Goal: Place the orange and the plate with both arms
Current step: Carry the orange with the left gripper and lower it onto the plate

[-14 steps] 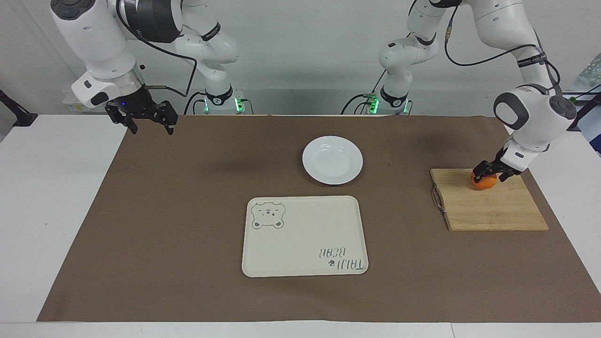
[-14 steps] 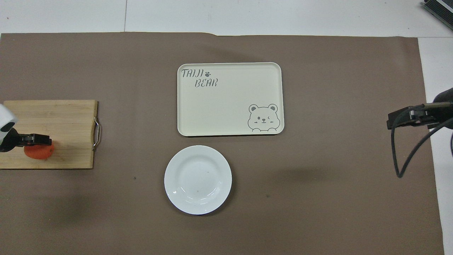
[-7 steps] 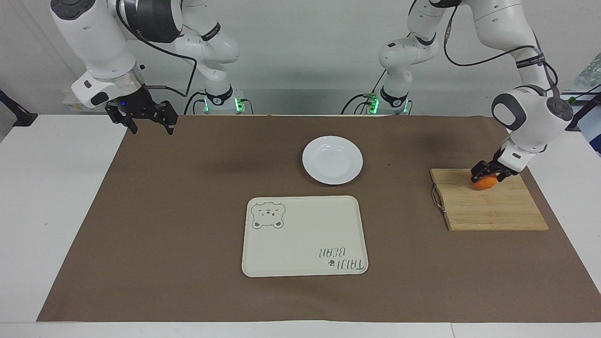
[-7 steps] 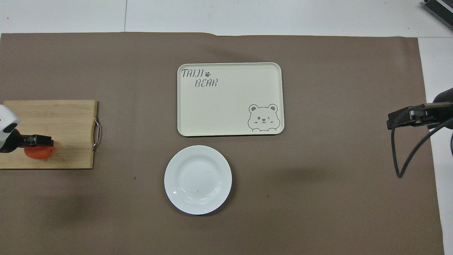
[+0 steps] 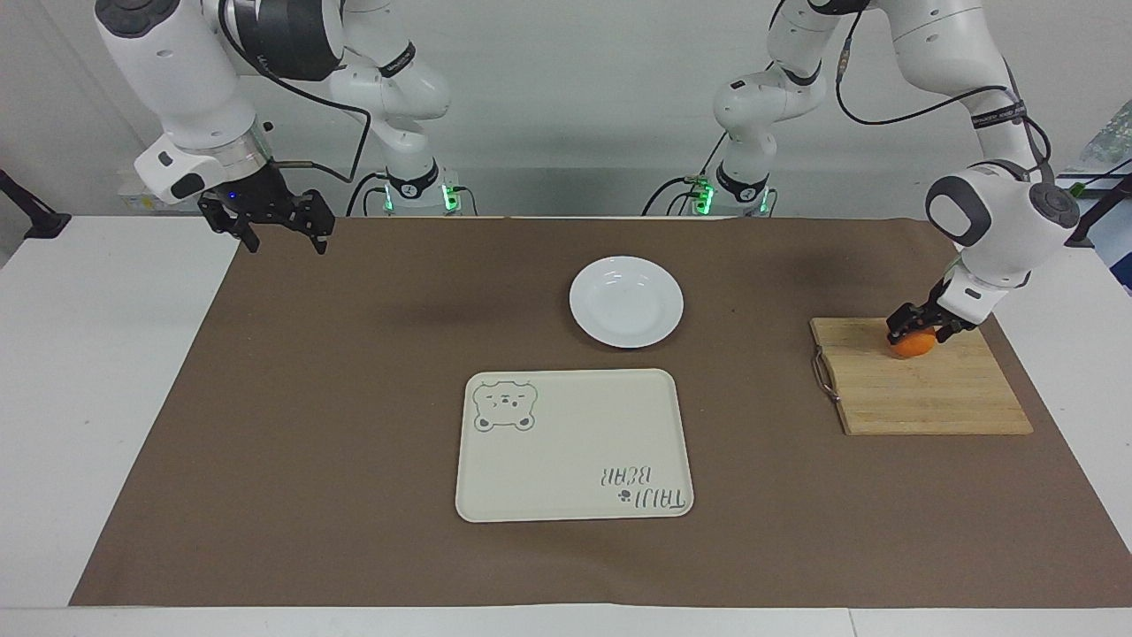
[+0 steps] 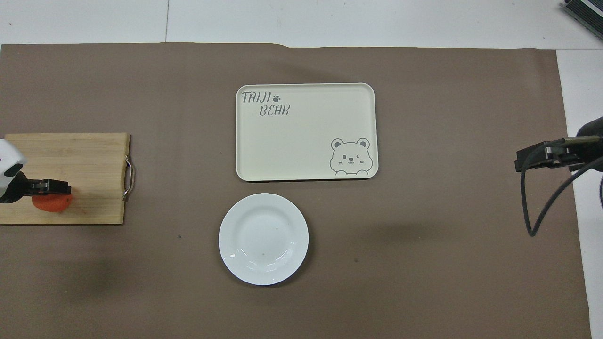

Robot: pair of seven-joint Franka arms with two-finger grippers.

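Note:
The orange (image 5: 913,345) rests on a wooden cutting board (image 5: 929,398) at the left arm's end of the table. My left gripper (image 5: 918,329) has come down on it, still open, one finger on each side of the fruit. From overhead the black fingers cover the top of the orange (image 6: 52,203). The white plate (image 5: 626,303) lies bare at mid-table, nearer to the robots than the tray. Above the mat's edge at the right arm's end, my right gripper (image 5: 285,239) waits open, with nothing between its fingers.
A cream tray (image 5: 575,445) with a bear drawing lies at mid-table, farther from the robots than the plate. The cutting board has a metal handle (image 5: 822,373) on its side toward the plate. A brown mat covers the table.
The left gripper's fingers are just starting to close around the orange, which still sits on the board. The right arm has not moved.

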